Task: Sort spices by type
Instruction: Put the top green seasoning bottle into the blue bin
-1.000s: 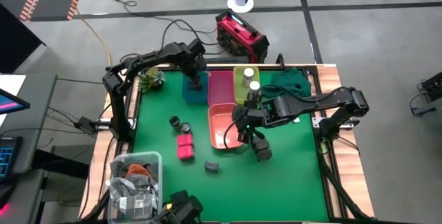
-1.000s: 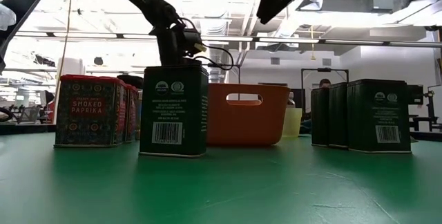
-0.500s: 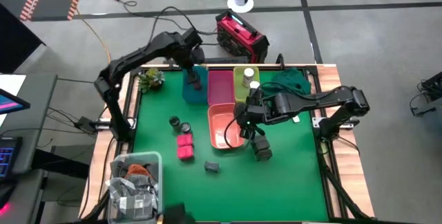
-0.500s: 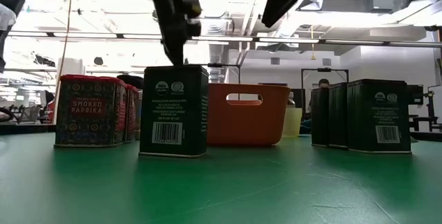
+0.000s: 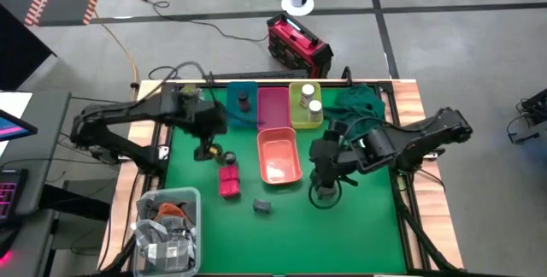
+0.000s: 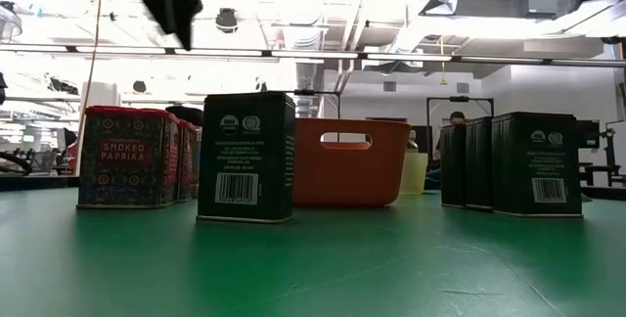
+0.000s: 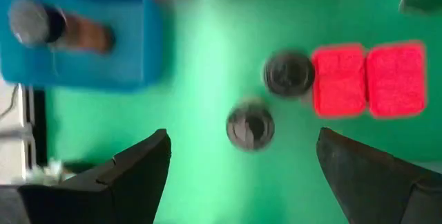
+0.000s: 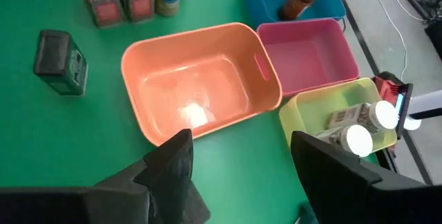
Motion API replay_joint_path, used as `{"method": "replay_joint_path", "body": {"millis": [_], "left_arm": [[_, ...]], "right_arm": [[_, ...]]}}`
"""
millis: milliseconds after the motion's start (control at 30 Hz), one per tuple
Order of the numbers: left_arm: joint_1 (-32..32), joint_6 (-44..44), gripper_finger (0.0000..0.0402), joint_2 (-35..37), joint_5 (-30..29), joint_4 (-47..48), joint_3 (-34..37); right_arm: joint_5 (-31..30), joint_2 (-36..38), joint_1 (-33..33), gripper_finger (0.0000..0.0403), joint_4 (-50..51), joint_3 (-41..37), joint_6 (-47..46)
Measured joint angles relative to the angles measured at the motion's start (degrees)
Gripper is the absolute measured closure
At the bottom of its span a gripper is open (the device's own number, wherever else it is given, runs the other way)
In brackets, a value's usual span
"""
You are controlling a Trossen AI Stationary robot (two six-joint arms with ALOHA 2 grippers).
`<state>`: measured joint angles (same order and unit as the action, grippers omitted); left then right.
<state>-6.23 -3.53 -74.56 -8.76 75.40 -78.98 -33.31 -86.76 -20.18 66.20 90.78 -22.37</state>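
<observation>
My left gripper (image 5: 205,150) (image 7: 242,137) hangs open above two dark round jars (image 7: 250,124) (image 7: 289,73) that stand on the green mat beside two magenta blocks (image 7: 367,79). A third jar (image 7: 59,30) lies on its side in the blue bin (image 5: 242,104). My right gripper (image 5: 324,188) (image 8: 239,141) is open and held high over the dark grey packs (image 6: 514,160) just right of the salmon bin (image 8: 200,79). One more dark pack (image 5: 261,206) stands alone nearer the front. White-capped bottles (image 5: 308,97) lie in the yellow bin (image 5: 297,121).
The pink bin (image 5: 273,106) sits between the blue and yellow ones. A dark green cloth (image 5: 355,102) is bunched at the far right corner. A clear tub of odds and ends (image 5: 167,226) stands at the near left corner. Bare mat lies near and right of the packs.
My left gripper has left the blue bin at the far edge and swung toward the near left, stopping over the two round jars; a jar stays lying in the blue bin. My right gripper has moved from the salmon bin's near right corner rightward, over the dark packs.
</observation>
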Motion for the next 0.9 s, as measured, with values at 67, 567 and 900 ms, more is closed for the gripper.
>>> {"method": "replay_joint_path", "body": {"millis": [67,567,900], "left_arm": [[1.77,1.32,0.0054,0.52,-1.02,-0.39,3.06],[-0.78,-5.88,0.0054,0.44,3.29,-13.66,17.93],[-2.80,-6.40,0.0055,0.44,3.72,-18.99,24.04]], "right_arm": [[-0.05,-0.28,-0.95,0.0127,-0.02,0.00,-0.82],[-2.27,-2.43,-3.09,0.0127,0.34,0.00,-2.25],[-2.27,-2.45,-2.87,0.0127,-0.38,0.00,-2.17]]}}
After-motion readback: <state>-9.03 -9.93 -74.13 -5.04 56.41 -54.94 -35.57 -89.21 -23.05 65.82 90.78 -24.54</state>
